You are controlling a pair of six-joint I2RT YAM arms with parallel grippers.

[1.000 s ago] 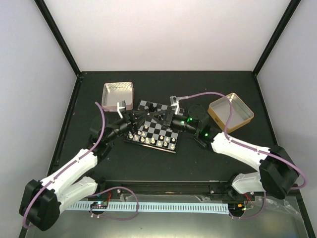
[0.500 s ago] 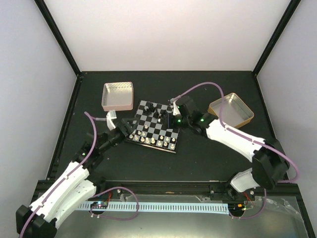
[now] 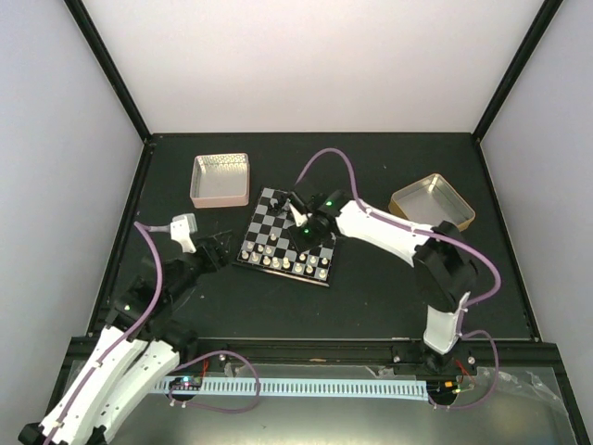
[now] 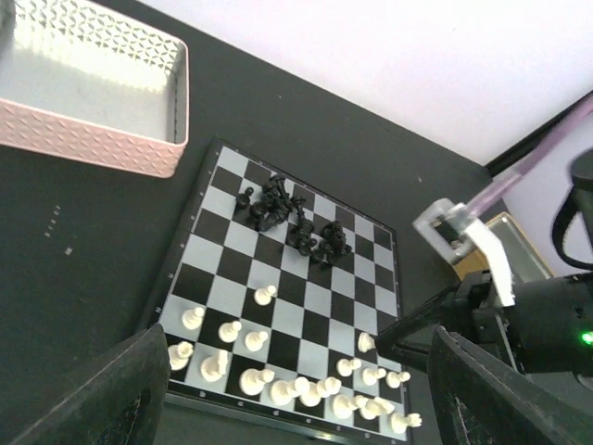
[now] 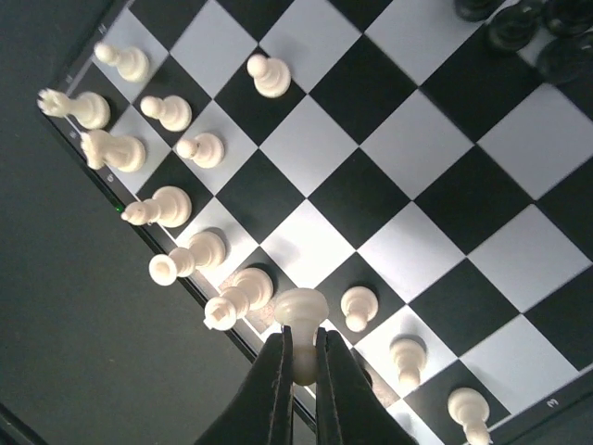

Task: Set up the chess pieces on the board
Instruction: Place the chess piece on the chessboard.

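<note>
Clamping a cream piece [image 5: 301, 311] in my right hand [image 5: 298, 366] over the board's [image 5: 417, 148] crowded near edge, I am risking toppling neighbouring white pieces [image 5: 236, 298]; my left hand [image 4: 296, 399] is hanging apart, empty.

overhead, two close wrist views; shared board [image 3: 267, 222]

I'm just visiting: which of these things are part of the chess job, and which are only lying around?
Part of the job: board, white pieces, black pieces, the white piece pinched in the right gripper.
Lying about: pink tin, gold tin.
</note>
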